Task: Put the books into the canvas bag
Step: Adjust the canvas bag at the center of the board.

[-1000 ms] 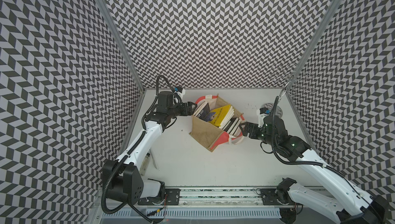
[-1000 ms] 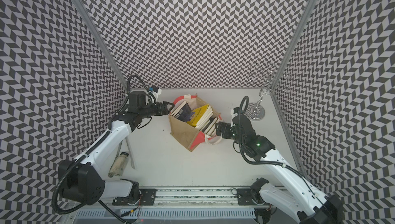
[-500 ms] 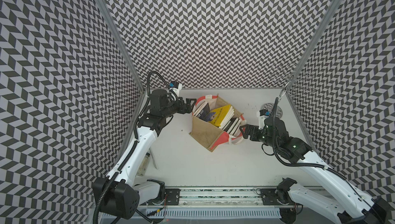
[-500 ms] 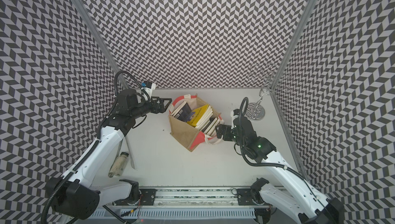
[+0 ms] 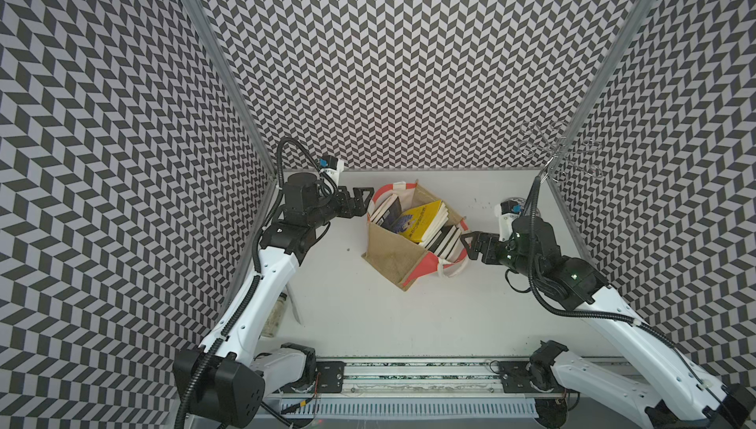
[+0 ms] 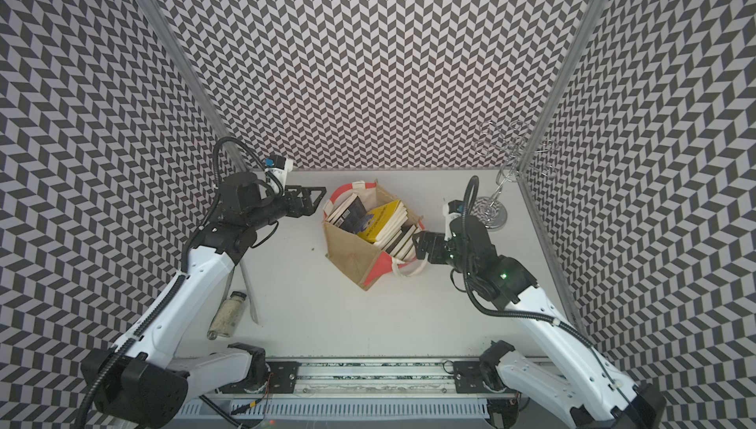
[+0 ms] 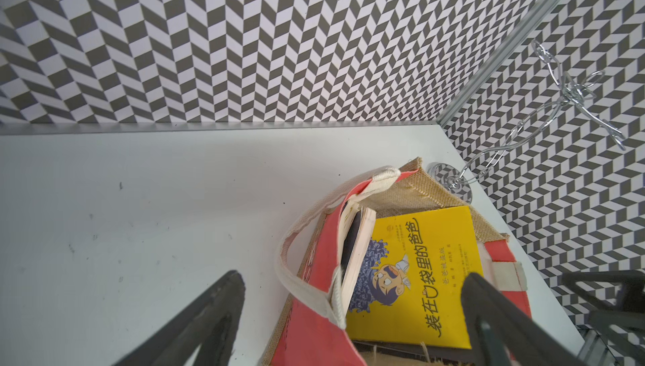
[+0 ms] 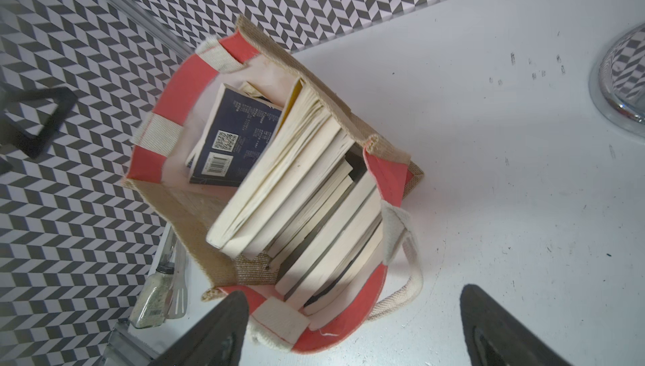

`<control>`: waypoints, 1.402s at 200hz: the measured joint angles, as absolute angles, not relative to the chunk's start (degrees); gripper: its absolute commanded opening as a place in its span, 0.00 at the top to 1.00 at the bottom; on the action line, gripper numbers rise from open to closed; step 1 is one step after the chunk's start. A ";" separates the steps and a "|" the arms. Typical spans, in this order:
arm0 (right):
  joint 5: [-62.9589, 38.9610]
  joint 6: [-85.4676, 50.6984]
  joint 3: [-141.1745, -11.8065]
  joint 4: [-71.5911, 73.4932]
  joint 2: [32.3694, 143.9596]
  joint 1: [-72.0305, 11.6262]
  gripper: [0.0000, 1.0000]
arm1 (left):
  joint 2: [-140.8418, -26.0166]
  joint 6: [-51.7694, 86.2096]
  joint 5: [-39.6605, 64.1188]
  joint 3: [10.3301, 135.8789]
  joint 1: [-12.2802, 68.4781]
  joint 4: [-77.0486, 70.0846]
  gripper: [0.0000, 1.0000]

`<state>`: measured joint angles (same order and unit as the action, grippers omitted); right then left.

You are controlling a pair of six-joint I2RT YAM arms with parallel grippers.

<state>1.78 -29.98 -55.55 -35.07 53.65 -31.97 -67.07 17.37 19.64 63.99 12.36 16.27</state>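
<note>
The jute bag [image 5: 392, 255] stands mid-counter [image 5: 368, 316] holding the books [image 8: 300, 186], a yellow cartoon paperback [image 7: 415, 277] titled "装在口袋里的爸爸" among them. Left hand [image 5: 362, 202] and right hand [image 5: 470, 245] flank it, both spread and empty. A wire stand [image 6: 491, 210], jar [image 6: 227, 314] and spatula [image 8: 178, 294] sit aside.

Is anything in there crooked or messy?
Yes: the yellow book leans in the row with the other books in the canvas bag, not straight up. One bag handle flops onto the table.
</note>
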 measured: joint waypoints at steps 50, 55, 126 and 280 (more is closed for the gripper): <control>4.82 -29.32 -60.34 -38.54 56.82 -31.92 0.01 | -63.22 22.06 15.77 56.66 7.75 15.31 0.00; 5.17 -29.23 -60.64 -38.83 57.21 -31.77 0.00 | -63.31 22.26 15.90 56.60 7.14 15.05 0.00; 4.25 -30.09 -61.65 -40.71 65.10 -29.45 0.03 | -65.73 23.05 21.12 57.19 4.03 11.53 0.00; -9.23 -35.24 -51.11 -32.60 64.84 -29.43 1.00 | -73.17 24.43 22.09 57.21 7.16 9.10 0.10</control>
